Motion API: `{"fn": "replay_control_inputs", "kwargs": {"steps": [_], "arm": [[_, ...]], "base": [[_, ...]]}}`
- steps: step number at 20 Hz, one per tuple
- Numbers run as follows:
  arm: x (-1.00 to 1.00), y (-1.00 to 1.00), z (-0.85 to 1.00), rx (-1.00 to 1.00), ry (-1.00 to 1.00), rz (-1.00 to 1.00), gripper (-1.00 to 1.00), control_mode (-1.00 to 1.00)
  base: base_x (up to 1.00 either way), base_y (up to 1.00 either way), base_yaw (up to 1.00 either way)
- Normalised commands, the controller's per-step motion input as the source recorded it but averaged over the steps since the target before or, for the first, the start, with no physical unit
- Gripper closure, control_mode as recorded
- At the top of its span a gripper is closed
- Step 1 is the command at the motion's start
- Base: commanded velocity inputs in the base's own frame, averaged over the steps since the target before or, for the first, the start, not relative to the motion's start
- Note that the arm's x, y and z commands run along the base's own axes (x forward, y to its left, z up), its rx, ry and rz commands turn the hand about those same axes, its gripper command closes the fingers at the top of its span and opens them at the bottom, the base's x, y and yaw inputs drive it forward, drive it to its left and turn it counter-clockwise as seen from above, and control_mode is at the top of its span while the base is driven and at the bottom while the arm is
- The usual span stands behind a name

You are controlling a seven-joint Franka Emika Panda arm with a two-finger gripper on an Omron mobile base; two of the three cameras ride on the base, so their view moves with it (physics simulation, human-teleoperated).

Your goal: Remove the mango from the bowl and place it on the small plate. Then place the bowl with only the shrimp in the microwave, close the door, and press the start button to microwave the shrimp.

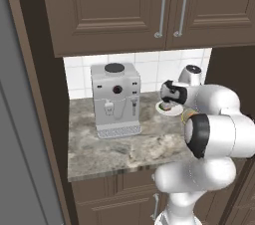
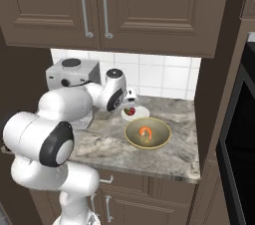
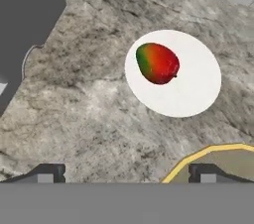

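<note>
Presently, findings as follows.

Mango (image 3: 158,63): lies on the plate (image 3: 193,94), toward one edge, free of any grip; first step judged done.
Plate: on the bench (image 2: 174,154), just beyond the bowl (image 2: 147,133), near the tiled wall.
Bowl: on the bench, apart from the plate; holds the shrimp (image 2: 145,132) alone.
Pincer (image 3: 128,173): released, tips spread wide, nothing between them; it hangs over the plate in the right base view (image 2: 130,97).
Key relation: the bowl lies nearer the robot's base than the pincer and lower; in the hand view its yellow rim cuts in just beside one fingertip. The next grasp, in my judgement, calls for a pull back toward the base and a descent onto that rim.
Arm pose: reached forward over the bench, elbow bent, forearm level, wrist turned down toward the plate.
Microwave (image 2: 239,144): at the right edge of the right base view, past the bench end; door state cannot be told.
Coffee machine (image 1: 115,99): on the bench, well apart from the plate.
</note>
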Motion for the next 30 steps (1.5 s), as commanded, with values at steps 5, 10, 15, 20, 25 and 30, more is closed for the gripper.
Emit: {"fn": "replay_control_inputs", "kwargs": {"steps": [5, 10, 15, 20, 25, 30], "arm": [[-0.99, -0.09, 0.89, 0.01, -0.07, -0.13, -1.0, -1.0], [-1.0, -0.49, 0.37, 0.18, -0.01, -0.19, -1.0, -1.0], [-0.95, -1.0, 0.01, 0.33, -0.05, -0.19, -1.0, -1.0], [-0.81, -0.75, 0.09, 0.34, -0.09, -0.31, -1.0, -1.0], [-0.16, -0.37, 0.03, 0.26, 0.07, -0.42, -1.0, -1.0], [0.3, -0.29, -0.02, 0.28, 0.16, -0.06, -1.0, -1.0]], "base": [[0.0, 0.0, 0.0], [0.0, 0.0, 0.0], [0.0, 0.0, 0.0], [0.0, 0.0, 0.0], [0.0, 0.0, 0.0], [0.0, 0.0, 0.0]]}}
